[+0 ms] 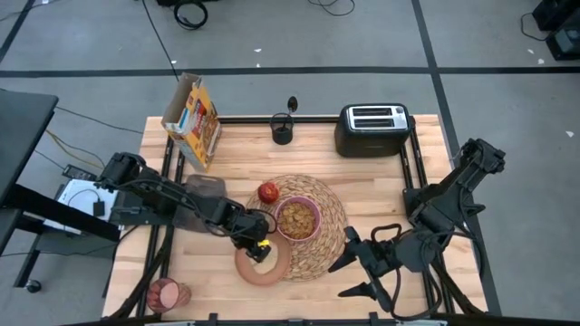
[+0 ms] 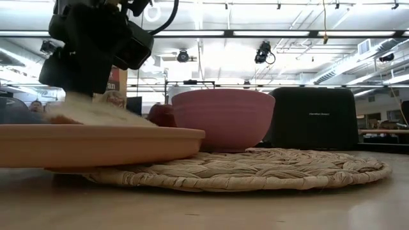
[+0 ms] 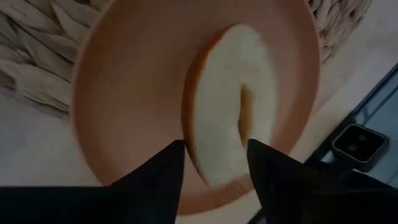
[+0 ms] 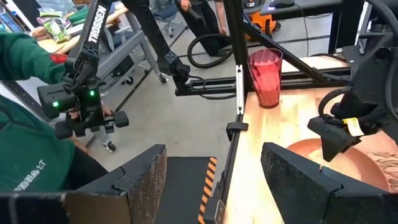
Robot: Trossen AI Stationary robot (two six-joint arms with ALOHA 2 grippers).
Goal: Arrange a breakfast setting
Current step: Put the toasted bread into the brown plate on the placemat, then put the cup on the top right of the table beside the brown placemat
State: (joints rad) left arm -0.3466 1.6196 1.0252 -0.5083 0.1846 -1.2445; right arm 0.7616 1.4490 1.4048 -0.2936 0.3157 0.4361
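We see the left tool (image 3: 214,158) above the salmon-brown plate (image 1: 272,265), fingers narrowly parted around the toast slice (image 3: 227,106) lying on it. The right tool (image 4: 214,177) waits wide open high over the table.

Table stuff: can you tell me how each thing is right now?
toast slice: lying on plate, left gripper jaws open around it
plate: partly on placemat
bowl: upright, cereal inside
cereal box: top open
cup: upright
right gripper: open, empty
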